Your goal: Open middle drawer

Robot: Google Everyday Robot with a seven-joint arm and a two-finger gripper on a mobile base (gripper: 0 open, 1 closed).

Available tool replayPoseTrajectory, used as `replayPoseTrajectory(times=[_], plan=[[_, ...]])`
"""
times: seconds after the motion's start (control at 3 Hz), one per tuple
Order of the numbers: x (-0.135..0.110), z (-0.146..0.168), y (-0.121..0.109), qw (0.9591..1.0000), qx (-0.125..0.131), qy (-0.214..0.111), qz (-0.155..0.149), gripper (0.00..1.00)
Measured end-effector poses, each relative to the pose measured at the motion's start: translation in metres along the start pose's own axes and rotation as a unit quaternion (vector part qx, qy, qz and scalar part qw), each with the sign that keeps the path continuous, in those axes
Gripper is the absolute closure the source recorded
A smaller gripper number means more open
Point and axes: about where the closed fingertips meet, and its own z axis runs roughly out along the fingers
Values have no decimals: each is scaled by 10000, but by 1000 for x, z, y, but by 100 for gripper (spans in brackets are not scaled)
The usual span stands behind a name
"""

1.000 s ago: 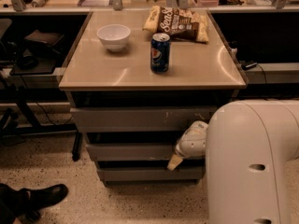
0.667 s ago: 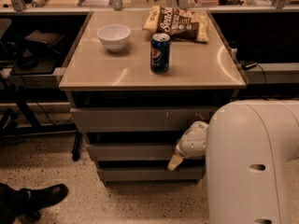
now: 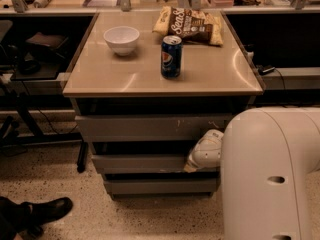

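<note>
the plain grey metal middle drawer (image 3: pixel 140 162) sat second of three below the tan flat-topped counter (image 3: pixel 100 79), under the wider grey top drawer face (image 3: pixel 150 127). the white robot gripper (image 3: pixel 192 164) was below the counter's front right part, at the right end of the middle drawer's face; whether it stood wide or narrow could not be told. on the counter stood a blue soda can (image 3: pixel 171 57), a white bowl (image 3: pixel 121 39) and a brown chip bag (image 3: pixel 192 25).
</note>
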Motion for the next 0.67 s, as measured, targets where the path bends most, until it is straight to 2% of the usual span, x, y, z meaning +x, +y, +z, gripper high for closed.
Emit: replayPoseTrajectory(times=[0.67], plan=[[-2, -5, -1, 10000, 0, 0, 0, 89]])
